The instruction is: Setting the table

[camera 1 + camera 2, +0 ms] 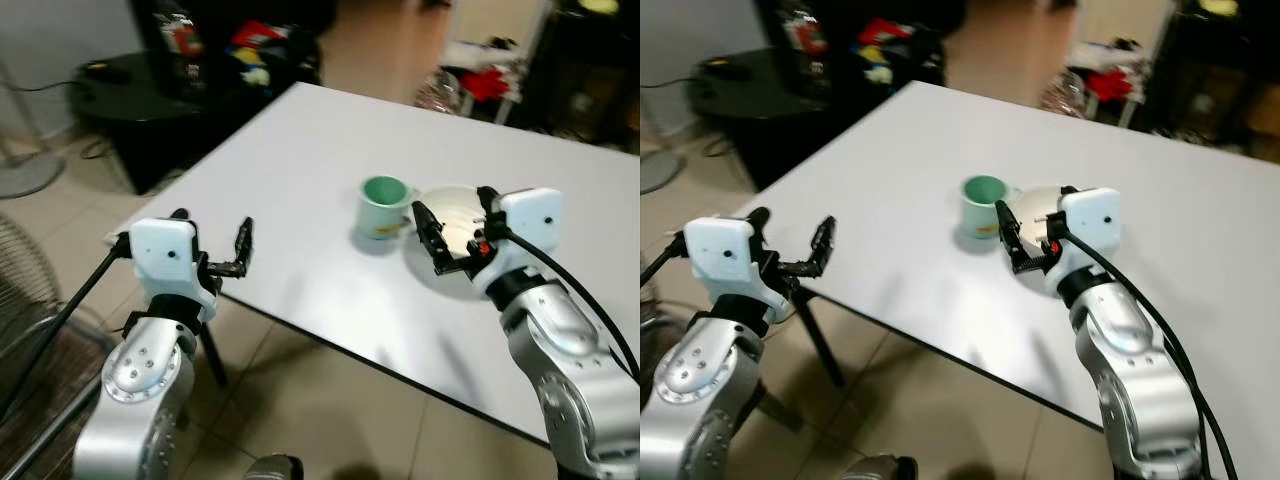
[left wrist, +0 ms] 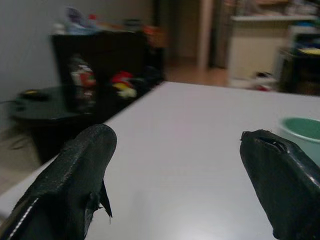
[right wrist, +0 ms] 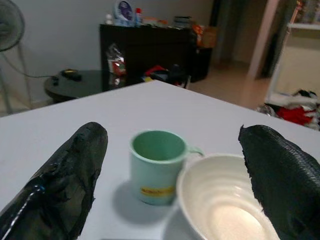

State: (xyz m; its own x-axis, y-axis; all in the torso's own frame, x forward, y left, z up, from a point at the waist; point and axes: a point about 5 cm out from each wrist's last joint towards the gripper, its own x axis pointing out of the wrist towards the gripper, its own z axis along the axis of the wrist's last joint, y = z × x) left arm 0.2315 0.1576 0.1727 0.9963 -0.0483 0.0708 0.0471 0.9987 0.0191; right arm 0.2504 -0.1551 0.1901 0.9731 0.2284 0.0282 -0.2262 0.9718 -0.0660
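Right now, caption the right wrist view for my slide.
Open right gripper poised short of a white bowl beside a green mug on the table.

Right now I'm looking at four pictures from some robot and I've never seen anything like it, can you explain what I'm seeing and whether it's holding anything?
This is a humanoid robot with two silver arms, each ending in a gripper of two long black fingers. Two pictures come from cameras in its head, looking down at a white table. The other two come from cameras on its wrists, looking out between each gripper's fingers.

On the table stand a green mug and, close beside it, a white bowl that looks empty. The right gripper hovers open short of the bowl. The left gripper is open too, at the table's near edge, away from the dishes. Neither holds anything. A cluttered, blurry room lies behind.
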